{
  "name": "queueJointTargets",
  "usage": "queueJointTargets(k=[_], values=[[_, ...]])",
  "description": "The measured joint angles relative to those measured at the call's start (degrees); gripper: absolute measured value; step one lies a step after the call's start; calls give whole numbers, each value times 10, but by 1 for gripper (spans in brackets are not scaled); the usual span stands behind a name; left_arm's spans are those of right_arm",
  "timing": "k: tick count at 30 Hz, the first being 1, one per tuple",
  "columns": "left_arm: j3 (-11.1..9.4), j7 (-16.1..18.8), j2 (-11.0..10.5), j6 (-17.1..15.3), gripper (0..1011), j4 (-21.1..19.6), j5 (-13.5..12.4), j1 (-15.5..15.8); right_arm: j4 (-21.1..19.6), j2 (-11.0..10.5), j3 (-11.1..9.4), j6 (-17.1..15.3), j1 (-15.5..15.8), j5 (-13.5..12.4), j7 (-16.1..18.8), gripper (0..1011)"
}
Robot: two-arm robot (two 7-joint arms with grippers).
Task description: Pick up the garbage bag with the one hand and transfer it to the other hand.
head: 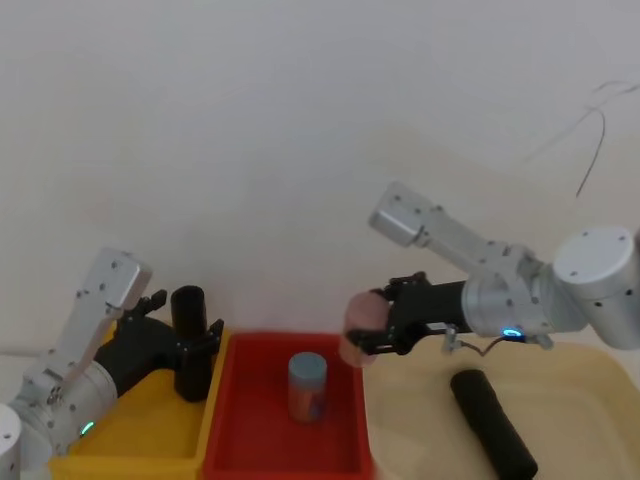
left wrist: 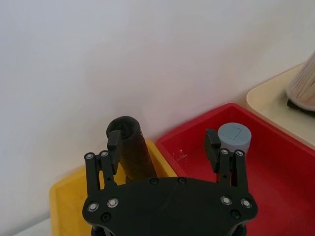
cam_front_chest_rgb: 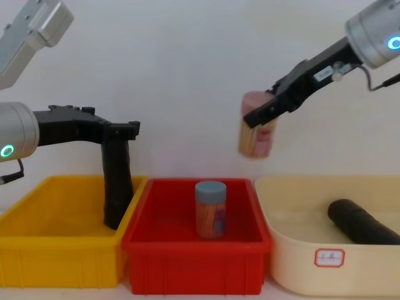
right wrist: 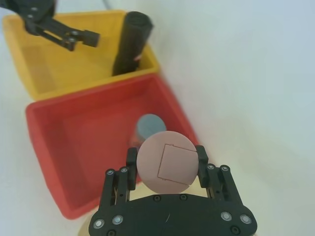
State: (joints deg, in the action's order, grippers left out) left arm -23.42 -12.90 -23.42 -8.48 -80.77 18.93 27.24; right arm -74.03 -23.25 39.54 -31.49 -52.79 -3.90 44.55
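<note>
Closest to me sit three bins side by side: yellow bin (cam_front_chest_rgb: 62, 250), red bin (cam_front_chest_rgb: 194, 262), cream bin (cam_front_chest_rgb: 325, 256). My left gripper (cam_front_chest_rgb: 119, 131), the green-lit one, has its fingers spread wide in front of a black garbage-bag roll (cam_front_chest_rgb: 117, 187) standing tilted in the yellow bin against the wall next to the red one. My right gripper (cam_front_chest_rgb: 265, 112), blue-lit, is clamped on a pink-capped canister (cam_front_chest_rgb: 255, 134) held above the gap between red and cream bins. A blue-capped canister (cam_front_chest_rgb: 210, 209) stands in the red bin; another black roll (cam_front_chest_rgb: 362, 222) lies in the cream bin.
</note>
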Motion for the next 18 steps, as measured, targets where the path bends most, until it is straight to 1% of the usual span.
queueJointTargets(k=[2,6,10,12,18], values=[[0,0,0,0,1002,0,0,0,-15,-8,-8,-8,7,-2,-8,670],[0,0,0,0,1002,0,0,0,-47,-25,-24,-36,28,-6,-30,670],[0,0,0,0,1002,0,0,0,-61,-35,-32,-54,39,-10,-39,670],[0,0,0,0,1002,0,0,0,-64,-39,-34,-63,45,-13,-42,670],[0,0,0,0,1001,0,0,0,-57,-44,-35,-71,53,-20,-41,670]])
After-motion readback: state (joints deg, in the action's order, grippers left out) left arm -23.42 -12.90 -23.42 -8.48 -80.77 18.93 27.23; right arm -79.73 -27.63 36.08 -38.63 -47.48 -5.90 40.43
